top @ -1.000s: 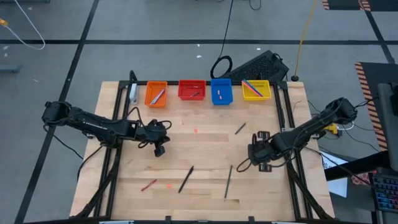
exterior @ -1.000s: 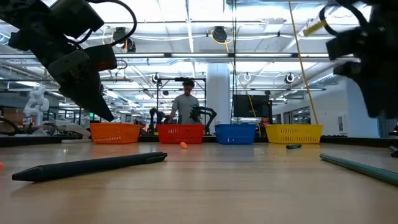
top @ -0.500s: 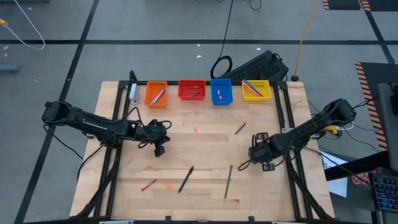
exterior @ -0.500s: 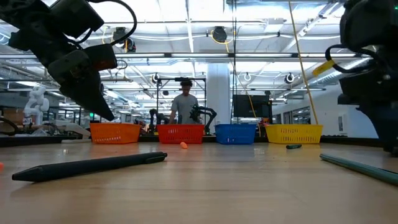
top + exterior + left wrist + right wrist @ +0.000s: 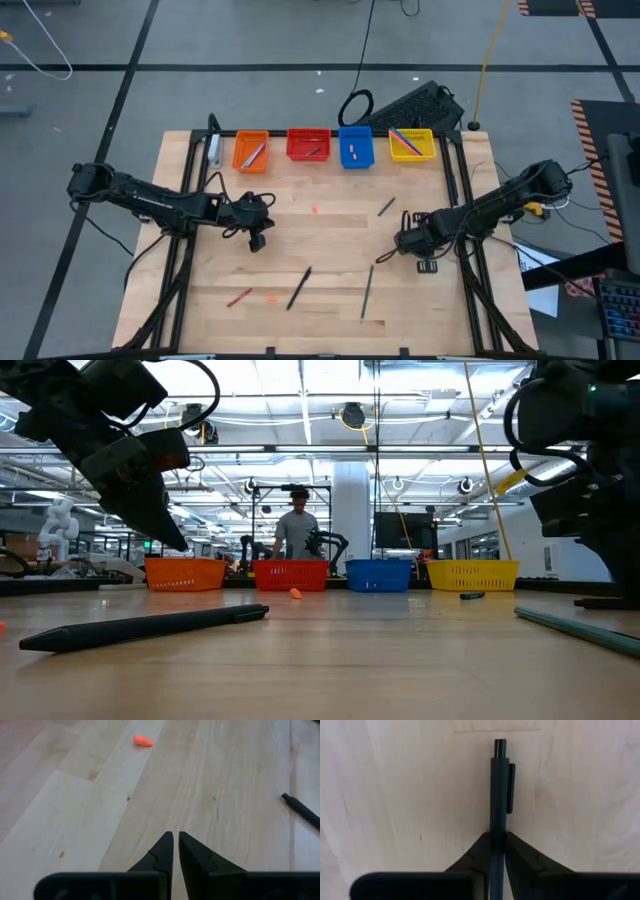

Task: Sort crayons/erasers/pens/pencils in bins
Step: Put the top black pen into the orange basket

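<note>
Gripping a slim dark pen [image 5: 498, 790] with a side clip, the right hand [image 5: 493, 851] hangs over the pale wood counter [image 5: 330, 225] at its right side. The left hand [image 5: 173, 851], pinched closed and empty, waits mid-left.

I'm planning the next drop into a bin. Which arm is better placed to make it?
Right. The right gripper is shut on a dark pen above the table. The left gripper is shut and empty, low over bare wood, with a small eraser ahead and a pen off to the right.
</note>
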You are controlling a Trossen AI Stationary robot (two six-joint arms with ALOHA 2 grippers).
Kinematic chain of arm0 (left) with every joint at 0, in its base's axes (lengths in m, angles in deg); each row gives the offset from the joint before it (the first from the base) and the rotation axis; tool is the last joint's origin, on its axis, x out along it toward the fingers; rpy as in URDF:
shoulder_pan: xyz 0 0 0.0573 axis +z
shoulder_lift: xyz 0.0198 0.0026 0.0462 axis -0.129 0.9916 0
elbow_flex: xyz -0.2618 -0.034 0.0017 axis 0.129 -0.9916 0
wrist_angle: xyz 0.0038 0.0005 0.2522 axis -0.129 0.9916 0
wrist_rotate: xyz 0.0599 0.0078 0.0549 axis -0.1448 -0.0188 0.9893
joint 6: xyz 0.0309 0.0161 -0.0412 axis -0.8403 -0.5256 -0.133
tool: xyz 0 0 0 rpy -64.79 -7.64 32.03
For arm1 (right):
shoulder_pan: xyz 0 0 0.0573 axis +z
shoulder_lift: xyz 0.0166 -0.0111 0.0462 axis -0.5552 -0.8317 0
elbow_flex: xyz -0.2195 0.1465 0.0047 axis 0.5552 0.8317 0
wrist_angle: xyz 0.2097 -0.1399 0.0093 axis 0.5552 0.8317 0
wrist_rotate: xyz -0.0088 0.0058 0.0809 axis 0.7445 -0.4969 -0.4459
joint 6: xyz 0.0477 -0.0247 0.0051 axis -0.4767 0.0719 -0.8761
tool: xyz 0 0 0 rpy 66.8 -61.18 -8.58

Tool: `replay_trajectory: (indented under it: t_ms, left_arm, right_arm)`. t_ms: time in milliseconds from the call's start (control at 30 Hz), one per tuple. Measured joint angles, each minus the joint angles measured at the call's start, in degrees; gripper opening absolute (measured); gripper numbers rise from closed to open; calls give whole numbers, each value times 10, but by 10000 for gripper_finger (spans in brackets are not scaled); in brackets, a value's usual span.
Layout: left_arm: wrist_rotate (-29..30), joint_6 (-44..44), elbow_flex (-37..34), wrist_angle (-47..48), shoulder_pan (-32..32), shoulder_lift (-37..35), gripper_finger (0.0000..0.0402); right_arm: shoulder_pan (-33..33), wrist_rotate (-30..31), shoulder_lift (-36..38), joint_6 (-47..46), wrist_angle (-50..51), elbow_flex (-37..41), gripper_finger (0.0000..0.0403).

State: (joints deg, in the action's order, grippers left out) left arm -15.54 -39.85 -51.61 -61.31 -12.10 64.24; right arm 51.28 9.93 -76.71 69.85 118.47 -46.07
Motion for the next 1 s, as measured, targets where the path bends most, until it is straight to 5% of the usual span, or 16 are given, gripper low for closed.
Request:
replay_trajectory:
  t_ms: [233, 567, 867, 1000]
  left_arm:
    - [-16, 7, 0, -12, 0, 0, 31]
    - [-69, 17, 0, -118, 0, 0, 31]
    - [-70, -11, 0, -261, 0, 0, 34]
    - [-70, -43, 0, -328, 0, 0, 67]
  right_arm:
    - [-18, -5, 22, -55, -19, 4, 34]
    - [-42, -12, 62, -70, -223, 3, 34]
    - [-87, 7, 58, -3, -549, 17, 36]
    - [-107, 7, 36, 50, -729, 34, 36]
